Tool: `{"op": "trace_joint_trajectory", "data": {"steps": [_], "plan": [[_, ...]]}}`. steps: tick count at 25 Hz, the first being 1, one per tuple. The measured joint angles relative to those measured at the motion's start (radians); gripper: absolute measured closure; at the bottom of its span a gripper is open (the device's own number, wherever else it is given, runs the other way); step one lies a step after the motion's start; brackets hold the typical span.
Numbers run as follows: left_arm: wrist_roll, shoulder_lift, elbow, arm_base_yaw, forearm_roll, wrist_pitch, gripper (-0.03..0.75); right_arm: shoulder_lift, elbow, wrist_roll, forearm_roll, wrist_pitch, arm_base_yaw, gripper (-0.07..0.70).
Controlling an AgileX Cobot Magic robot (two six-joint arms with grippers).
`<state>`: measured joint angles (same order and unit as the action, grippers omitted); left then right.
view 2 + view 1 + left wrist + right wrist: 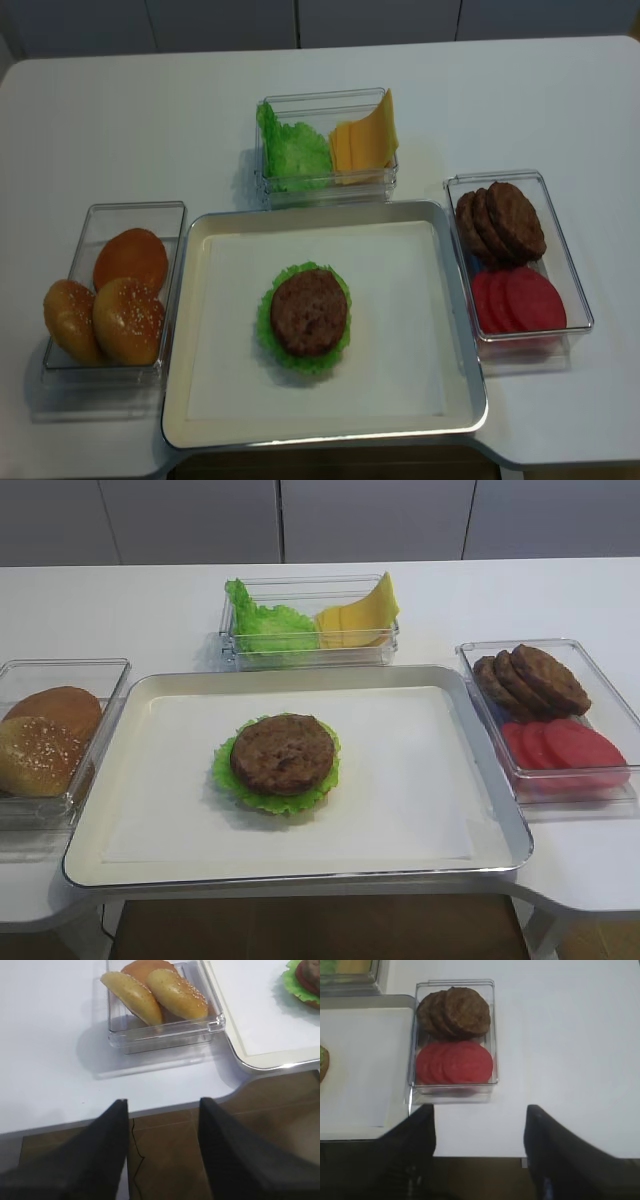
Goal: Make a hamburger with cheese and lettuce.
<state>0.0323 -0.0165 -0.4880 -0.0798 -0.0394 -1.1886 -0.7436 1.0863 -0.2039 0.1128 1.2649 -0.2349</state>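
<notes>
Sitting flat on the tray [480,695], left of its centre, your hamburger [283,758] shows a brown patty on top with a frilly green rim; being round, it has no long axis, and whatever lies beneath the patty is hidden. Your left gripper [162,1150] and right gripper [480,1152] appear only in the wrist views, jaws partly open and holding nothing, hanging off the table's [140,600] near edge. The cheese [360,615] leans tilted beside the lettuce [265,625] in the far clear box. Patties [530,678] and what look like tomato slices [565,748] fill the right box, buns [45,738] the left. No writing is legible.
</notes>
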Motion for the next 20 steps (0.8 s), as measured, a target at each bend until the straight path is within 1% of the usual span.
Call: {"op": "trace_joint_trajectory", "data": {"steps": [5,8,11,14,17,20], "plan": [[0.0,0.0,0.0,0.0,0.0,0.0,0.373,0.209,-0.137,0.0,-0.005,0.008,0.002,0.23],[0.0,0.0,0.0,0.0,0.0,0.0,0.373,0.3,-0.224,0.0,-0.023,0.008,0.021,0.238],[0.0,0.0,0.0,0.0,0.0,0.0,0.373,0.377,-0.323,0.002,-0.029,0.008,0.057,0.239],[0.0,0.0,0.0,0.0,0.0,0.0,0.373,0.457,-0.408,0.034,-0.037,0.01,0.078,0.241],[0.0,0.0,0.0,0.0,0.0,0.0,0.373,0.538,-0.477,0.077,-0.054,0.0,0.099,0.249],[0.0,0.0,0.0,0.0,0.0,0.0,0.373,0.622,-0.519,0.114,-0.064,-0.039,0.116,0.26]]}}
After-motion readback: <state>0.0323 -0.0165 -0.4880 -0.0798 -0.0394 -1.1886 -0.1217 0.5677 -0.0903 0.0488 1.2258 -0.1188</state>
